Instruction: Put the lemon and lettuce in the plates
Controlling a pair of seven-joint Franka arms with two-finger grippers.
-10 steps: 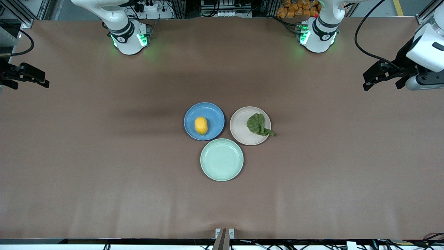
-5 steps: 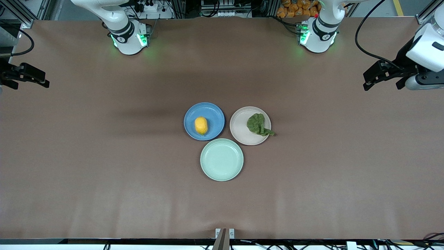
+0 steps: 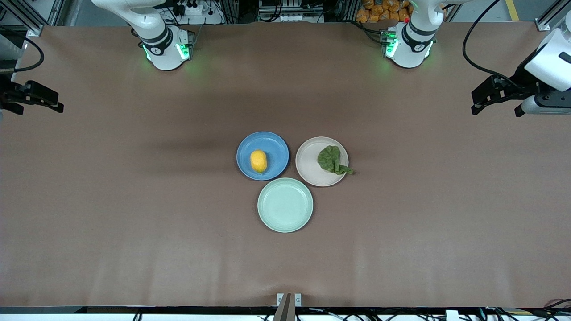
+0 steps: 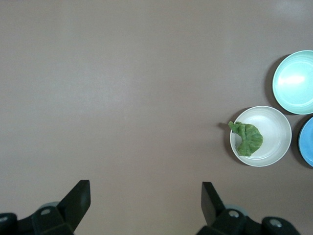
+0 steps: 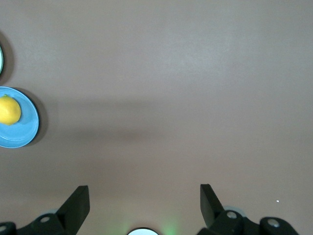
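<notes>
The yellow lemon [image 3: 258, 161] lies in the blue plate [image 3: 273, 145] at the table's middle; it also shows in the right wrist view [image 5: 9, 110]. The dark green lettuce [image 3: 330, 159] lies in the beige-pink plate [image 3: 308, 162], its tail over the rim; it also shows in the left wrist view [image 4: 248, 138]. My left gripper [image 3: 490, 98] is open and empty, up over the left arm's end of the table. My right gripper [image 3: 42, 99] is open and empty, up over the right arm's end.
A mint-green plate [image 3: 285, 204] stands empty, nearer to the front camera than the other two and close to them. The two arm bases [image 3: 166, 49] [image 3: 408, 44] stand at the table's back edge. Brown table surface lies all around the plates.
My left gripper has moved a little farther toward the left arm's end of the table. The right arm, the plates, the lemon and the lettuce have not moved.
</notes>
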